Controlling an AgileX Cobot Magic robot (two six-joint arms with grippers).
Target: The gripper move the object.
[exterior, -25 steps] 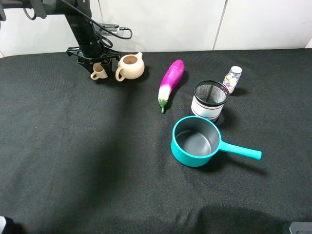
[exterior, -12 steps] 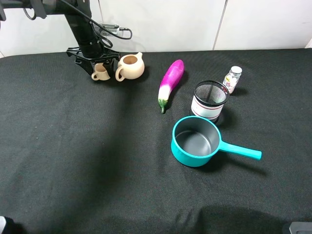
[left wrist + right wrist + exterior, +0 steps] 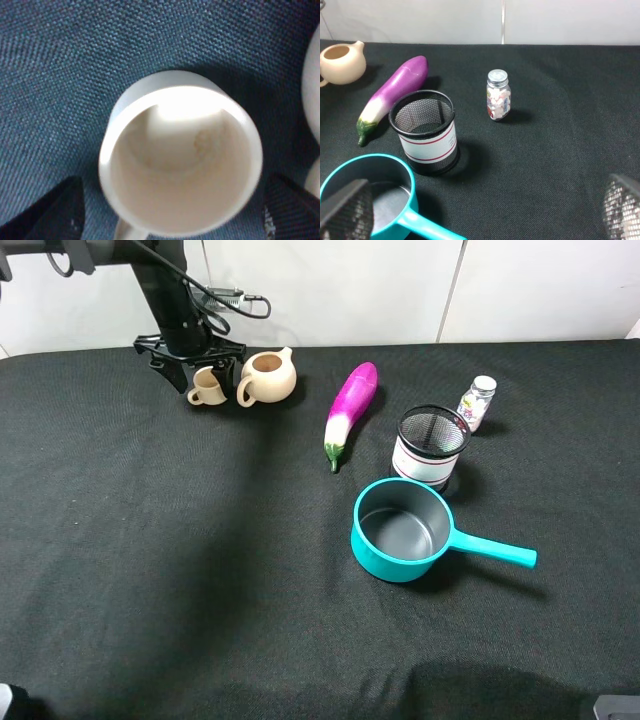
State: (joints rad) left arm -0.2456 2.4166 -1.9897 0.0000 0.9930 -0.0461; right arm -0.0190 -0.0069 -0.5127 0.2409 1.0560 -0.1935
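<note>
The small beige cup [image 3: 207, 388] with a loop handle stands upright on the black cloth at the back left, just left of the larger spouted pitcher [image 3: 268, 377]. My left gripper [image 3: 200, 365] hangs directly over the cup. In the left wrist view the cup [image 3: 180, 155] fills the frame, and the dark fingertips [image 3: 55, 210] stand wide on either side of it without touching. The left gripper [image 3: 175, 217] is open. My right gripper [image 3: 480, 210] is open and empty, high at the front right, far from the cup.
A purple eggplant [image 3: 350, 412], a black mesh pen holder [image 3: 431, 445], a small pill bottle [image 3: 478, 401] and a teal saucepan [image 3: 405, 530] with its handle pointing right lie right of centre. A white wall bounds the table's back edge.
The cup has shifted slightly right, toward the pitcher. My left gripper has opened a little wider. The right arm has not moved.
</note>
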